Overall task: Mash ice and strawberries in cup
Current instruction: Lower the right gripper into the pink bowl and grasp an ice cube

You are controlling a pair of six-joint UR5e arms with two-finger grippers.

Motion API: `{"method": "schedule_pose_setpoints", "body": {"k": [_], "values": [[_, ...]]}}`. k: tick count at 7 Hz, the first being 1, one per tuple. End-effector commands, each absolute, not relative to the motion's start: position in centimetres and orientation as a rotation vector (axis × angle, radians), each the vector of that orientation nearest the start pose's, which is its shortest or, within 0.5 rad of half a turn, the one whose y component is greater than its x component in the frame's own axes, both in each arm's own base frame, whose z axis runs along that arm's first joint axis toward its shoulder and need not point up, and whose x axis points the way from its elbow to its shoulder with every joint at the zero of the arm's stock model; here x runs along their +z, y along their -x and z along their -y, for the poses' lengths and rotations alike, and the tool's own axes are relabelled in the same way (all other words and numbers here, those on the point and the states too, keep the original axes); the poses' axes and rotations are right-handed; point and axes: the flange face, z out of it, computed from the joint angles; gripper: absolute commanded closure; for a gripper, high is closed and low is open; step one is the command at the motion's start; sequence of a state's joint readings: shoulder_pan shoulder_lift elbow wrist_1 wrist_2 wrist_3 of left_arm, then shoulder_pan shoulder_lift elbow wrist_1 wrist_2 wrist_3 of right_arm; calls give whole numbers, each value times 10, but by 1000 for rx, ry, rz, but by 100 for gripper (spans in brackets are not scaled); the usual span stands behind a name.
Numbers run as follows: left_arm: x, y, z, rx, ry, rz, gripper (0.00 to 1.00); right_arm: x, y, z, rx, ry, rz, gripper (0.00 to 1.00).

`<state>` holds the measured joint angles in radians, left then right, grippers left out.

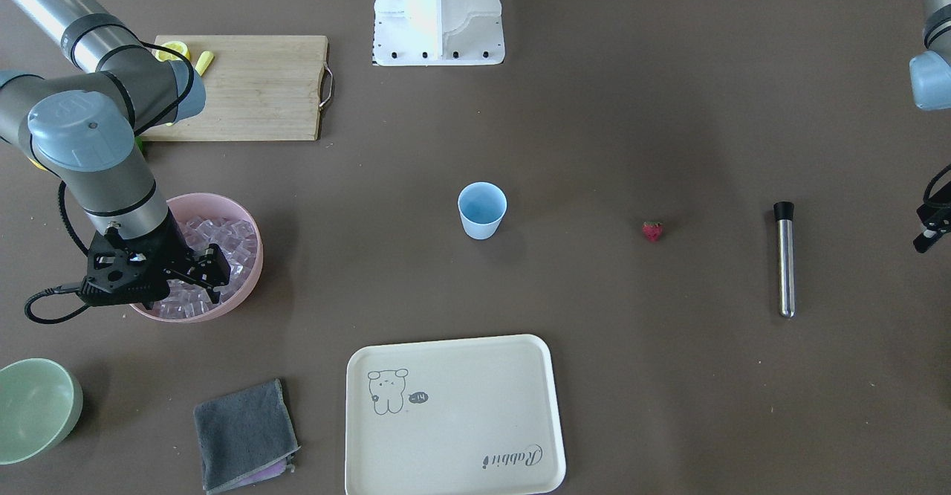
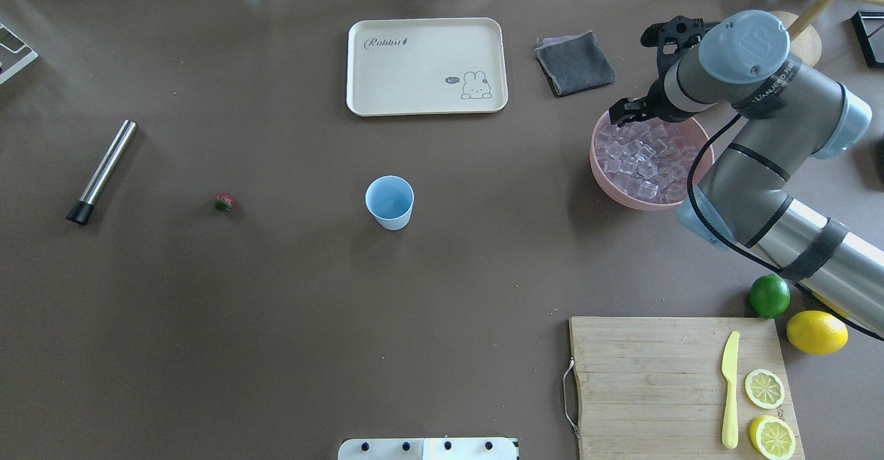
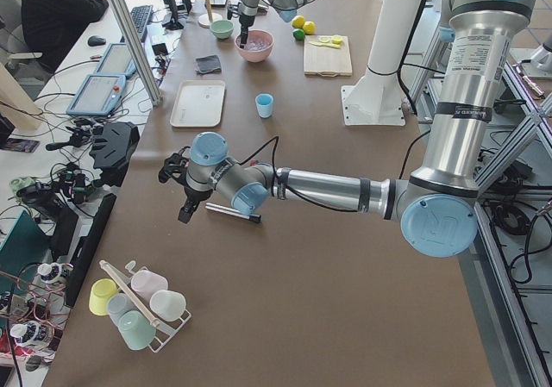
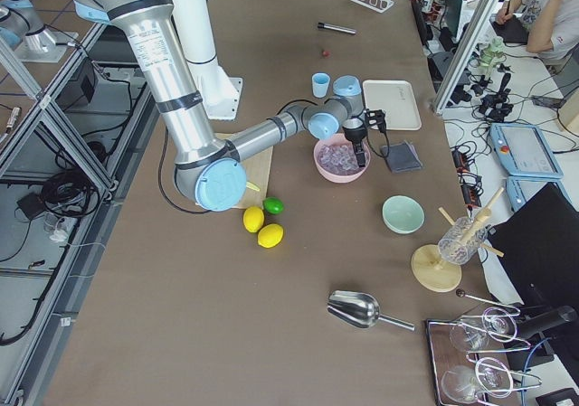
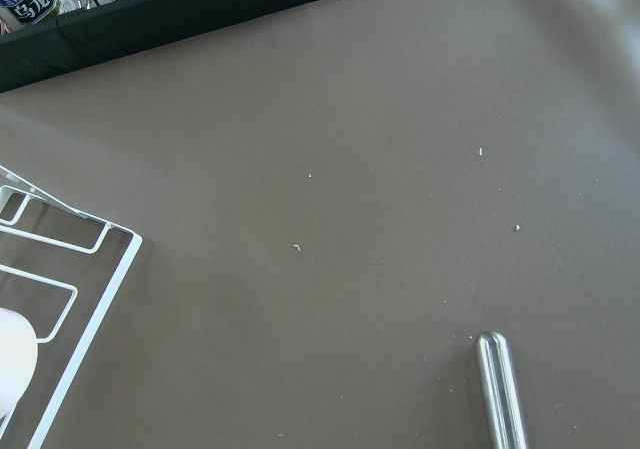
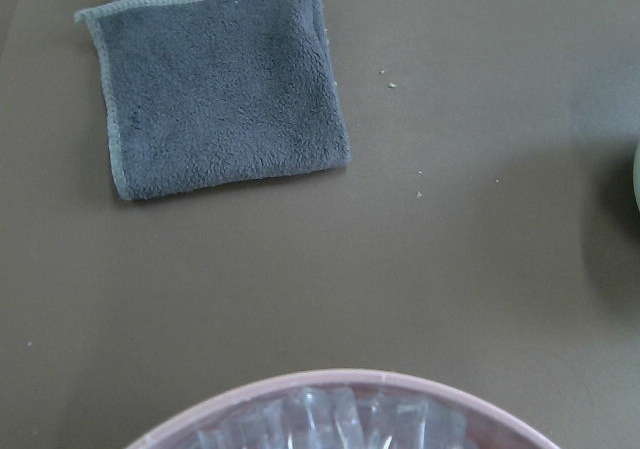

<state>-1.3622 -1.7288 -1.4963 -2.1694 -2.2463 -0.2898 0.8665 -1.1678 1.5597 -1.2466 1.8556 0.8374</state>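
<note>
The light-blue cup point(image 1: 482, 210) stands upright and looks empty at the table's middle, also in the overhead view point(image 2: 389, 202). The strawberry point(image 1: 652, 231) lies alone on the table toward my left side point(image 2: 224, 202). The ice point(image 2: 639, 159) fills a pink bowl point(image 2: 599, 170). My right gripper point(image 1: 212, 276) hangs over the far part of that bowl, jaws apparently open, nothing seen between them. A steel muddler point(image 1: 784, 261) with a black tip lies past the strawberry. My left gripper point(image 1: 925, 238) shows only at the frame edge beyond the muddler; I cannot tell its state.
A cream tray point(image 1: 453, 413) and a grey cloth point(image 1: 245, 435) lie on the operators' side. A pale green bowl point(image 1: 33, 409) sits beyond the pink bowl. A cutting board point(image 2: 649, 377) holds a yellow knife and lemon halves; a lime point(image 2: 769, 295) and a lemon point(image 2: 816, 331) lie beside it.
</note>
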Motion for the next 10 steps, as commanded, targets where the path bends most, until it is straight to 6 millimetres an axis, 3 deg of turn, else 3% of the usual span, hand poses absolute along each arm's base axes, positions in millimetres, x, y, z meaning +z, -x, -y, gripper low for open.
{"method": "schedule_pose_setpoints", "body": {"k": [1,4,7,10], "values": [[547,-52,586,154,-474,-791,2,410,348,579,32,-325,691,19],[551,-51,586,153,-479,-791,2,409,348,580,34,-325,691,39],[554,-51,586,151,-475,-790,2,405,348,579,38,-329,699,47],[557,-52,586,156,-483,-792,2,402,347,578,38,-333,703,50]]}}
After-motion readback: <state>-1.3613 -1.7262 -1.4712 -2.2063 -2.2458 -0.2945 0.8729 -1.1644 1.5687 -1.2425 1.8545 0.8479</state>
